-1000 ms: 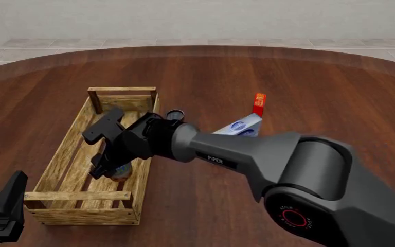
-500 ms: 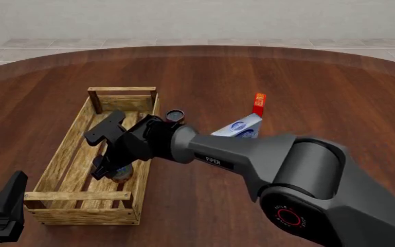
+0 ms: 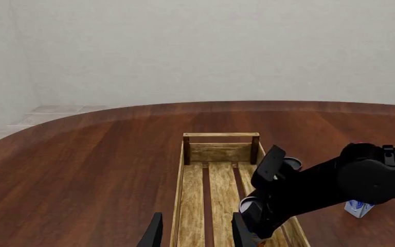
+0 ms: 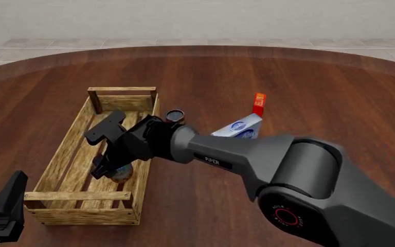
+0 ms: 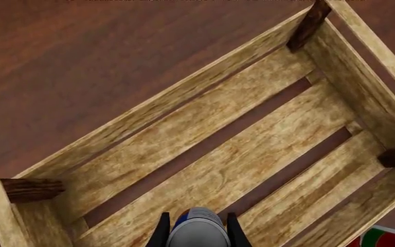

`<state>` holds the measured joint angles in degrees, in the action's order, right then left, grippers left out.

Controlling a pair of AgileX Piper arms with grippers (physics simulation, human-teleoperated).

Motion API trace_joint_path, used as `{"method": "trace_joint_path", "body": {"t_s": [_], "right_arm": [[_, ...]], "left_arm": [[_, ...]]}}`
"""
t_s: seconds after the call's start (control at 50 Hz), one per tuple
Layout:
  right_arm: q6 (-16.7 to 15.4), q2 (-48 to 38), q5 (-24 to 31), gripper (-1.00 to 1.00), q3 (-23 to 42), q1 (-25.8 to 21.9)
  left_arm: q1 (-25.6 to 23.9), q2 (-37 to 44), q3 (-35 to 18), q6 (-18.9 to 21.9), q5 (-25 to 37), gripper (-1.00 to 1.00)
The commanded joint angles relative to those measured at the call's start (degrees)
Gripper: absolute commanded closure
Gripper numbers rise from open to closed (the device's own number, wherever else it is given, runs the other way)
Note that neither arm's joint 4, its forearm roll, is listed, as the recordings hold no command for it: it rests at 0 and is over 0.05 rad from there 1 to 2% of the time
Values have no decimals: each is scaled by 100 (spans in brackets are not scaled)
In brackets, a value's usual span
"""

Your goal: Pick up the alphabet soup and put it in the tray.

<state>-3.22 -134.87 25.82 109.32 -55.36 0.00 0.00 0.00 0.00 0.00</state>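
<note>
Wooden tray (image 4: 66, 152) lies on the table (image 4: 266, 77). The right hand (image 4: 108, 169) reaches inside, pinching the alphabet soup (image 5: 197, 232); only its wrist view shows the silver top between the fingers. The left hand (image 3: 195, 234), spread, is cut off at the frame edge.

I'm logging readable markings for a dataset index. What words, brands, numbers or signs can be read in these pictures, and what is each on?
"PIPER": white letters on the right arm's grey forearm.
Red ring symbol, no text: on the right arm's dark joint housing.
Blue marks on the white carton: too small to read.
Red carton: print too small to read.
The alphabet soup, between the right gripper's fingers: label unreadable.
</note>
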Motion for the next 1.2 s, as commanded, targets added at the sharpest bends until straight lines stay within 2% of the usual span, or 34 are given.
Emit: {"method": "trace_joint_path", "body": {"t_s": [0.02, 0.08, 0.1, 0.16, 0.66, 1.2], "right_arm": [[128, -146, -19, 100, 34, 18], [110, -82, -76, 100, -69, -28], [64, -131, -31, -100, -6, 29], [195, -162, 9, -100, 40, 26], [267, 119, 44, -100, -109, -55], [100, 556, 240, -100, -126, -3]], "left_arm": [[0, 0, 0, 0, 0, -100], [0, 0, 0, 0, 0, -100], [0, 0, 0, 0, 0, -100], [0, 0, 0, 0, 0, -100], [0, 0, 0, 0, 0, -100], [0, 0, 0, 0, 0, -100]]}}
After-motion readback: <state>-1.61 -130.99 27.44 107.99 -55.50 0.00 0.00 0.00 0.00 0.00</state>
